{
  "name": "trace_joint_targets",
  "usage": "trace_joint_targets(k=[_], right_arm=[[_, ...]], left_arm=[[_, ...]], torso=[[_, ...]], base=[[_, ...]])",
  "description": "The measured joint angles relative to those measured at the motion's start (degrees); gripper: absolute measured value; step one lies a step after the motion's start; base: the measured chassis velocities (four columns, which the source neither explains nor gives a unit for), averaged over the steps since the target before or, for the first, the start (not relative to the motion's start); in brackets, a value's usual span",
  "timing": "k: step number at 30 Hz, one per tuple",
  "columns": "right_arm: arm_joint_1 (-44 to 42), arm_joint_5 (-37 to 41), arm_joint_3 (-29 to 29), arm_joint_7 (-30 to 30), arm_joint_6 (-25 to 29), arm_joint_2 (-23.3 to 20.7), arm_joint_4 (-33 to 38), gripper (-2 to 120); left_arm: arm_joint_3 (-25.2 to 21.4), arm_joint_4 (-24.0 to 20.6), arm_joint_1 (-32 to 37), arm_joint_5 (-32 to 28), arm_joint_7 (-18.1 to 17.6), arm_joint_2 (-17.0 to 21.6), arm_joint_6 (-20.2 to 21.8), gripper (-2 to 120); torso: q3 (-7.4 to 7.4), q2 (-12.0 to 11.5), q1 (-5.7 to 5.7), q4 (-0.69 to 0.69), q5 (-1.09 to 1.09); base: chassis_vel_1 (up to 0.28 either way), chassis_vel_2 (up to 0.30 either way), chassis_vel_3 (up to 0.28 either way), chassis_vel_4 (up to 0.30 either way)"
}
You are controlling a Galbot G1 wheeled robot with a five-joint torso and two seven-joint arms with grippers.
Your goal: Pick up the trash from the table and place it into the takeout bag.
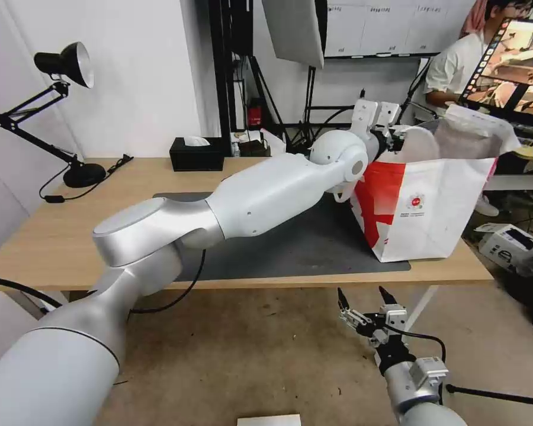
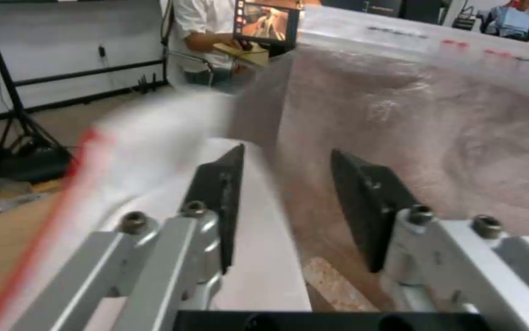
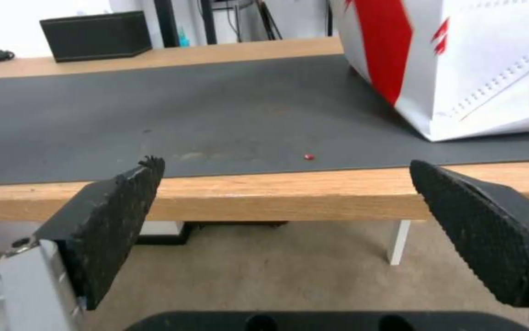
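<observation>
The red-and-white takeout bag [image 1: 438, 201] stands open on the right end of the light-wood table [image 1: 71, 236], partly on the dark grey mat [image 1: 302, 242]. My left arm stretches across the table, and my left gripper [image 1: 397, 137] hovers at the bag's near top rim. In the left wrist view this gripper [image 2: 287, 151] is open and empty, having just let go of the white piece of trash, and looking at the foil lining [image 2: 448, 138]. The trash is in the bag's mouth, at the fingers. My right gripper [image 1: 361, 293] hangs open below the table's front edge [image 3: 286, 165], facing the mat and bag [image 3: 479, 69].
A black tissue box [image 1: 196, 154] sits at the table's back edge, and a black desk lamp [image 1: 65, 65] stands at the back left. A tiny red crumb [image 3: 308, 157] lies on the mat near the front edge. A person sits at a monitor behind the bag.
</observation>
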Motion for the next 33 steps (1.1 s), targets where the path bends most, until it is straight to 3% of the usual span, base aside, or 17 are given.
trace_joint_targets(k=[14, 20, 31, 33], right_arm=[[0.0, 0.0, 0.0, 0.0, 0.0, 0.0, 0.0, 100], [0.0, 0.0, 0.0, 0.0, 0.0, 0.0, 0.0, 100], [0.0, 0.0, 0.0, 0.0, 0.0, 0.0, 0.0, 100], [0.0, 0.0, 0.0, 0.0, 0.0, 0.0, 0.0, 100]], left_arm=[[-1.5, -2.1, -0.1, -0.7, -2.4, 0.3, 0.2, 98], [-2.7, -5.5, -0.3, -0.6, -3.6, 2.8, 0.0, 100], [-3.4, -17.9, -0.9, -0.4, -5.2, 13.9, -1.6, 100], [-4.5, -24.8, 1.1, 1.4, -5.7, 20.7, -3.3, 100]], torso=[[0.0, 0.0, 0.0, -0.01, 0.0], [0.0, 0.0, 0.0, 0.0, 0.0], [0.0, 0.0, 0.0, 0.01, -0.02], [0.0, 0.0, 0.0, 0.01, -0.03]], base=[[0.0, 0.0, 0.0, 0.0], [0.0, 0.0, 0.0, 0.0], [0.0, 0.0, 0.0, 0.0], [0.0, 0.0, 0.0, 0.0]])
